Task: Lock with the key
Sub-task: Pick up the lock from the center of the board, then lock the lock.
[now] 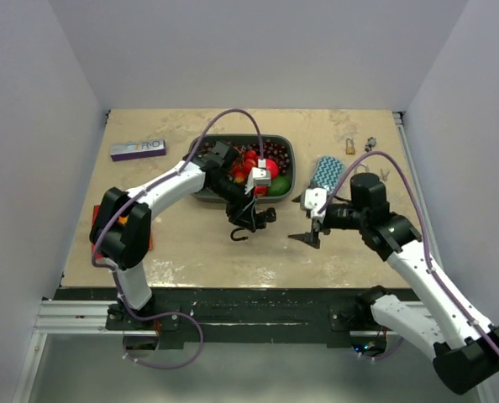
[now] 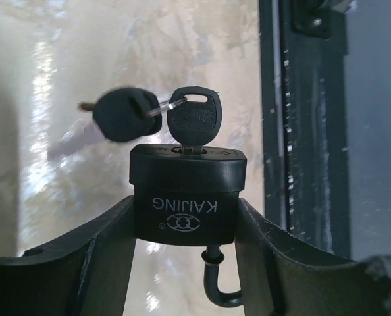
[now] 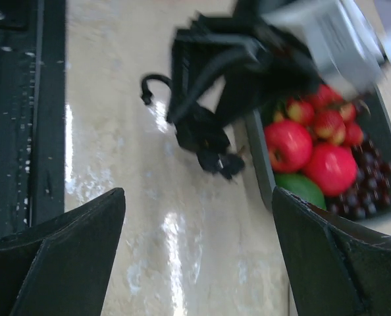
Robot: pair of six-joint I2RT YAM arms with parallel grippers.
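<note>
Hanging over the surface [image 1: 191, 243] near the fruit tray [image 1: 289, 151], a padlock [image 2: 184, 197] is being gripped by the left jaws, its shackle [image 2: 218, 293] open and a key [image 2: 193, 123] sitting in its keyhole; the right jaws are being held wide apart.

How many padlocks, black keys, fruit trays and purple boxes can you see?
Padlocks: 2, the black padlock and the small brass padlock
Black keys: 3, the inserted key and the two hanging keys
Fruit trays: 1, the fruit tray
Purple boxes: 1, the purple box
Total: 7
</note>
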